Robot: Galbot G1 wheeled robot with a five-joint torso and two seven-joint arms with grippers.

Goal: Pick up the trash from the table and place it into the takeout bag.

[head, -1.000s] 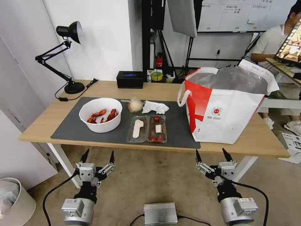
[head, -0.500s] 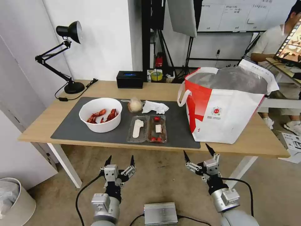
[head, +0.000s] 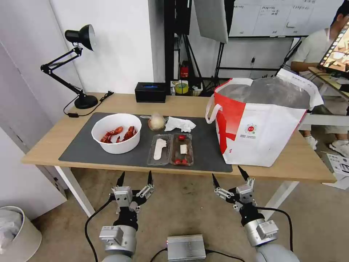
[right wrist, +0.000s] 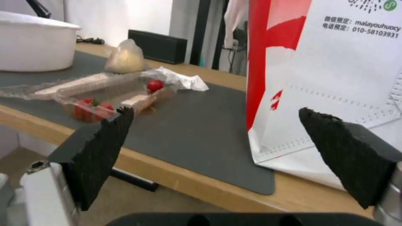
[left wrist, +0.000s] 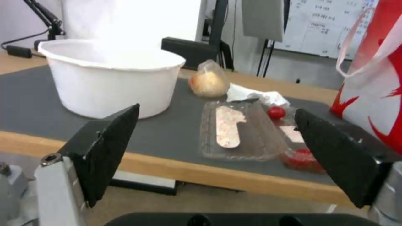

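On the dark mat of the table (head: 181, 103) sit a white bowl of red crayfish (head: 116, 137) (left wrist: 110, 80), a small clear bag with a beige lump (head: 157, 122) (left wrist: 208, 81) (right wrist: 125, 58), a crumpled tissue (head: 179, 124) (left wrist: 257, 94) (right wrist: 182, 80) and an open clear tray with cherry tomatoes (head: 171, 149) (left wrist: 247, 131) (right wrist: 105, 92). The red-and-white takeout bag (head: 263, 122) (right wrist: 331, 78) stands open at the table's right. My left gripper (head: 134, 178) (left wrist: 218, 150) hangs open in front of the table's edge, above table height. Also in front of the edge, my right gripper (head: 228, 175) (right wrist: 213, 150) is open, near the bag's left corner.
A black desk lamp (head: 74, 63) stands at the table's back left and a black box (head: 151, 92) at the back middle. A white bin (head: 16, 233) sits on the floor at left. A grey box (head: 186, 247) lies on the floor between my arms.
Both arms swung inward toward the table's middle over the last second. The left gripper moved slightly toward the table in the last half second. The trash and bag have not moved.
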